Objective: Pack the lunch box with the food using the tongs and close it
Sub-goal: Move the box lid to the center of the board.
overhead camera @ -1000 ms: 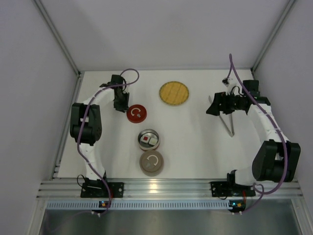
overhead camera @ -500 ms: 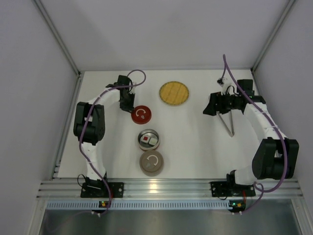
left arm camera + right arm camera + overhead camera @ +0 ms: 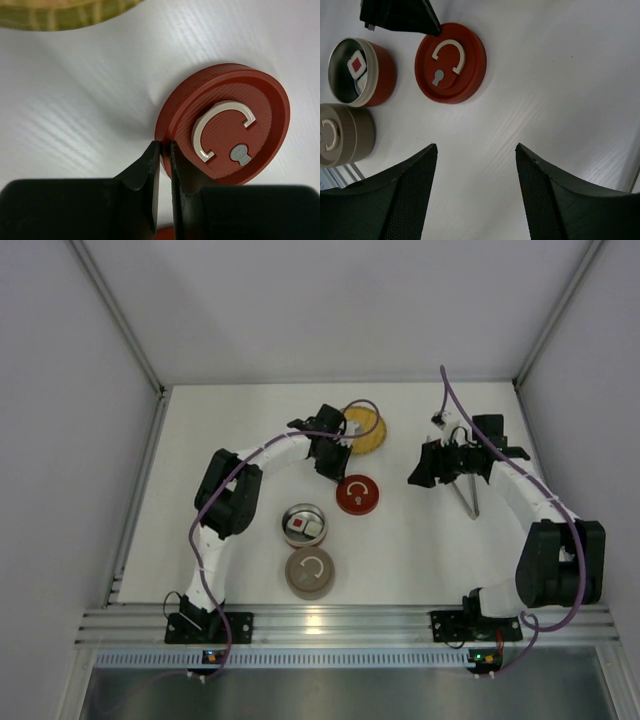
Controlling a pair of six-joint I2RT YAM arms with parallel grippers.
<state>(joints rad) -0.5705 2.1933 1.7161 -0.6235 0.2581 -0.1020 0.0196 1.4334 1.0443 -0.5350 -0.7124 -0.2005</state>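
Silver tongs [image 3: 470, 502]: behind right gripper [image 3: 475, 150], lengthwise near-far, joint nearward.
Right jaws: apart.
Left gripper [image 3: 162, 150]: clamps red lid [image 3: 225, 125] rim.
Room: white table [image 3: 200, 420], walls [image 3: 330, 310].

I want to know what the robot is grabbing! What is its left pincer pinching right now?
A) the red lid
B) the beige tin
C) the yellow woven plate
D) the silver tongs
A: in the left wrist view the left pincer is closed on the rim of the red lid, while the yellow plate lies apart at the top edge.
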